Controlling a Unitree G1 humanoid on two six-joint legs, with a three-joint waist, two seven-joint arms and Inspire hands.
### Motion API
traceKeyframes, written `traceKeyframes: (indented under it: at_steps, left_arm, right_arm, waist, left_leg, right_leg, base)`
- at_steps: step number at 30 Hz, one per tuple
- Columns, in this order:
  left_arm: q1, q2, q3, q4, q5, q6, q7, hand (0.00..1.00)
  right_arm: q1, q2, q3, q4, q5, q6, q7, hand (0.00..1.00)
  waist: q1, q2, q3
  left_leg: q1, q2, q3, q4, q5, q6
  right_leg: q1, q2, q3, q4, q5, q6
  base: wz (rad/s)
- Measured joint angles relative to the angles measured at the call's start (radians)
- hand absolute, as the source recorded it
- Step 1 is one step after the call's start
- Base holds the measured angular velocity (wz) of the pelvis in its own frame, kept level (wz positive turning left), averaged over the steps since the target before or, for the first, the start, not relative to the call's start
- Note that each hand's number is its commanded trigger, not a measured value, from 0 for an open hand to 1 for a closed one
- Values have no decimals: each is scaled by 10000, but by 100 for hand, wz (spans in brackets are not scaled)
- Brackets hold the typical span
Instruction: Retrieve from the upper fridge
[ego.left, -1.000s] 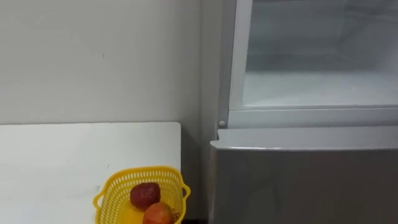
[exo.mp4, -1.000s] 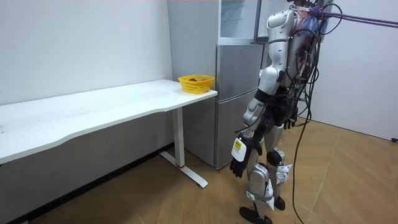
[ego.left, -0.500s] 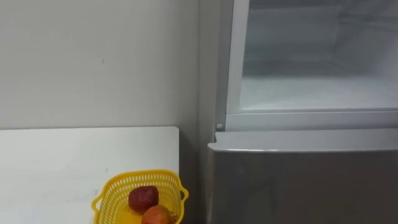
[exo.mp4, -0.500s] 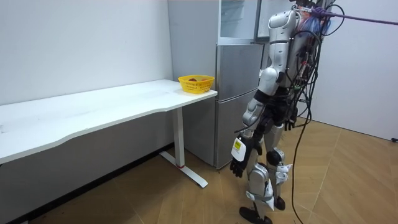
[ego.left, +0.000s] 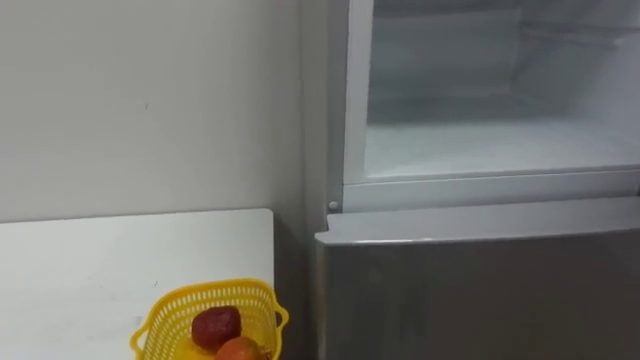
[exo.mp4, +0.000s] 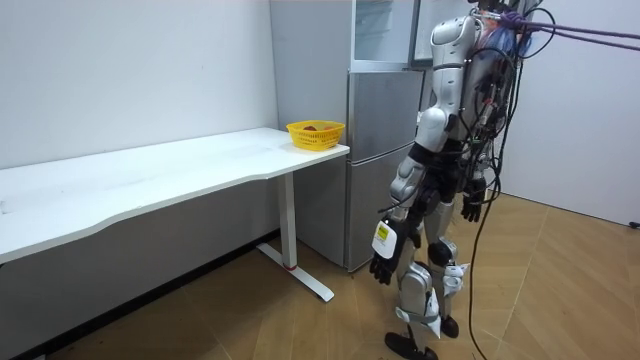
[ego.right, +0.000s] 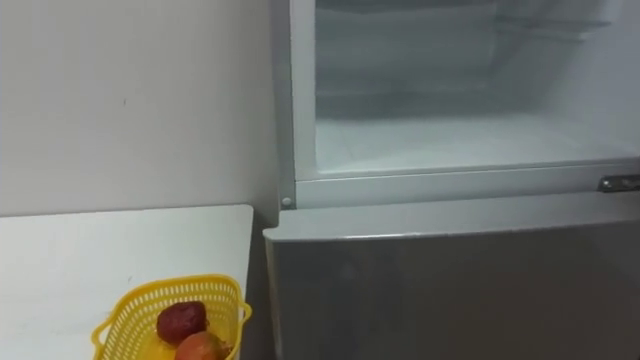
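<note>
Two fruits in yellow basket at table corner beside fridge; upper compartment open, shelf apparently bare. Left hand low, loose, empty; right hand unreadable. Risk: clipping lower door top or basket when raising arm.

No lettering, number or sign is legible on the fridge, the yellow basket at the table's corner, or the wall.

Yellow basket at the white table's corner.
</note>
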Motion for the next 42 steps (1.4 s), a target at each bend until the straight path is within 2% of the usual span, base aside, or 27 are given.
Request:
traceKeyframes:
  at_steps: [1, 6, 9, 11, 14, 17, 19, 22, 24, 26, 28, 31, 38, 42]
  left_arm:
    - [61, -3, 373, 1, 7, -37, 28, 0]
    - [431, -32, 1762, -498, 0, -174, 167, 0]
    - [717, -25, 1848, -1016, 1, -173, 472, 0]
    - [757, 26, 1838, -1148, -20, -231, 532, 0]
    - [758, 24, 1837, -1247, -29, -334, 694, 0]
    - [828, 26, 1837, -1453, -27, -341, 792, 0]
    - [816, 45, 1836, -1573, -27, -394, 947, 0]
    - [735, 129, 1805, -1572, -27, -491, 961, 0]
    - [707, 189, 1683, -1580, -26, -552, 965, 0]
    - [720, 215, 1520, -1559, -28, -567, 1059, 0]
    - [743, 278, 1445, -1532, -26, -568, 1083, 0]
    - [760, 379, 1187, -1440, -32, -533, 1155, 0]
    - [749, 360, 1101, -1266, -28, -604, 1124, 0]
    - [731, 326, 1030, -899, -28, -660, 1120, 0]
  right_arm:
    - [-35, -10, -677, -69, 1048, -113, -208, 0]
    - [-404, -111, -2867, -551, 4429, -602, -1110, 0]
    - [-792, -502, -3408, -813, 5757, -823, -1838, 0]
    - [-1037, -852, -3643, -1086, 5823, -980, -2473, 0]
    - [-1209, -996, -4014, -2103, 5791, -1216, -3308, 0]
    - [-1210, -1038, -4321, -3289, 5716, -1272, -4120, 0]
    - [-1279, -1116, -4351, -4398, 5108, -1292, -4857, 0]
    - [-1552, -1298, -4398, -5446, 3802, -1352, -5837, 0]
    - [-1627, -1348, -4381, -6563, 2943, -1394, -6351, 0]
    - [-1750, -1494, -4329, -7481, 1921, -1496, -6754, 0]
    - [-2010, -1843, -4326, -8086, 713, -1594, -7188, 0]
    - [-2221, -1981, -4189, -9294, -953, -1600, -7733, 0]
    - [-2417, -2017, -4097, -11257, -4662, -1581, -8211, 0]
    - [-2416, -2027, -4052, -11973, -5484, -1599, -8432, 0]
  waist:
    - [-59, 0, 0]
    - [-410, -45, -5]
    - [-587, -69, -21]
    - [-621, -136, -56]
    - [-778, -167, -72]
    - [-795, -225, -50]
    - [-842, -373, 3]
    - [-847, -570, 5]
    - [-804, -605, -12]
    - [-793, -570, -11]
    - [-807, -576, -6]
    - [-762, -559, 1]
    - [-445, -555, 5]
    - [-322, -532, 20]
  left_leg:
    - [-1, -1, 0, 5, 0, 0]
    - [-23, -28, 12, -6, 1, 0]
    - [-181, -40, 14, -9, 1, 3]
    - [-256, -104, 43, -4, 4, 6]
    - [-376, -121, 56, 20, 14, 11]
    - [-371, -132, 62, -5, 18, 13]
    - [-375, -151, 65, -12, 18, 12]
    - [-405, -157, 66, -2, 18, 13]
    - [-559, -162, 67, 10, 18, 13]
    - [-660, -163, 41, 10, 24, 23]
    - [-687, -165, 12, 2, 26, 26]
    - [-686, -154, 24, 1, 26, 25]
    - [-611, -156, 34, -25, 26, 25]
    - [-562, -139, 45, -26, 27, 24]
  right_leg:
    - [0, 1, 2, 4, -2, -2]
    - [-67, -11, 11, 36, -25, 4]
    - [-267, -28, 23, 89, -46, 19]
    - [-399, -31, 13, 203, -58, 13]
    - [-538, -16, 2, 205, -61, 17]
    - [-562, -17, 61, 348, -78, 15]
    - [-570, -41, 28, 350, -123, 28]
    - [-638, -40, 46, 329, -126, 33]
    - [-830, -36, 78, 348, -125, 36]
    - [-910, -20, 74, 343, -66, 43]
    - [-908, -20, 77, 346, -45, 45]
    - [-923, -13, 48, 339, -46, 44]
    - [-909, -3, 105, 347, -56, 46]
    - [-914, 29, 201, 349, -54, 39]
  base:
    - [0]
    - [-1]
    - [0]
    - [0]
    - [0]
    - [-5]
    - [0]
    - [0]
    - [-5]
    - [-2]
    - [4]
    - [0]
    - [-2]
    - [-8]
